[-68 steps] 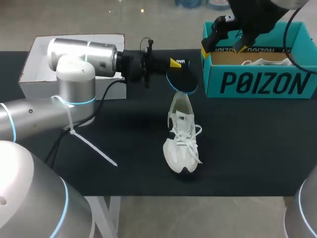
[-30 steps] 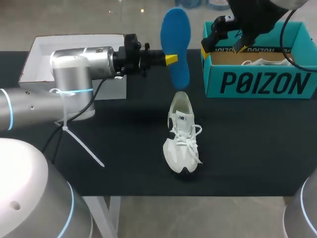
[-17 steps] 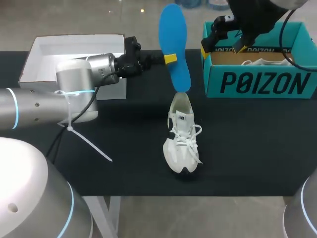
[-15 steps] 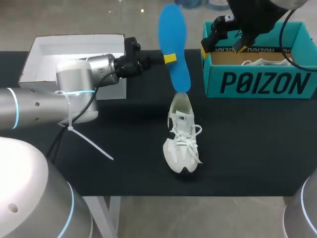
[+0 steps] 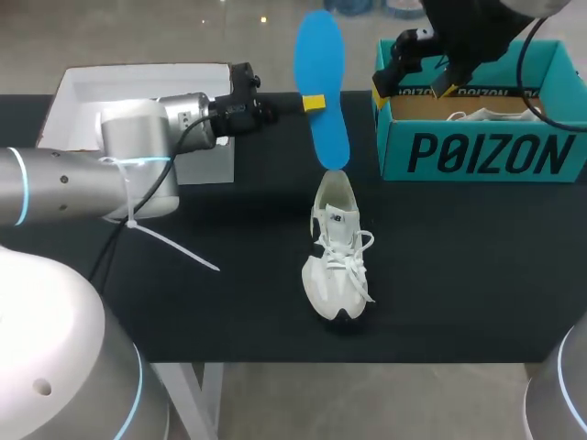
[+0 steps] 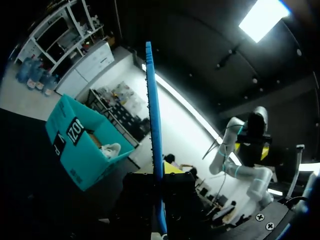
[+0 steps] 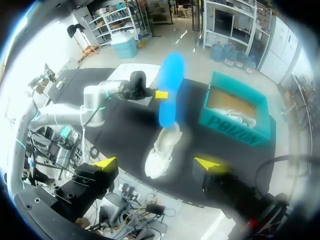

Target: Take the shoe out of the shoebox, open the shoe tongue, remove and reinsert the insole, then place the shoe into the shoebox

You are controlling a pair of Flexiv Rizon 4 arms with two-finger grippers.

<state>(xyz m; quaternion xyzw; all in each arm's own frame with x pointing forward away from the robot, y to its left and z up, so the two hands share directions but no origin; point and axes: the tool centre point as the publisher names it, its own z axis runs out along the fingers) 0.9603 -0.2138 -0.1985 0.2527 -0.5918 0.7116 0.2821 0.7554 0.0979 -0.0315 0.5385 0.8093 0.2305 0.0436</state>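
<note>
A white shoe lies on the black table, toe toward the front edge. My left gripper is shut on a blue insole, held upright above the shoe with its lower tip just over the heel opening. The left wrist view shows the insole edge-on, clamped in the gripper. High above the teal shoebox, my right gripper stands open and holds nothing. From up there the right wrist view looks down past its own gripper on the insole, the shoe and the shoebox.
Another white shoe lies inside the shoebox at the back right. A white box lid sits at the back left, behind my left arm. Black tabletop lies bare around the shoe.
My left arm has turned at the wrist, and the insole's lower tip has stayed just over the shoe's heel. The right arm has kept still.
</note>
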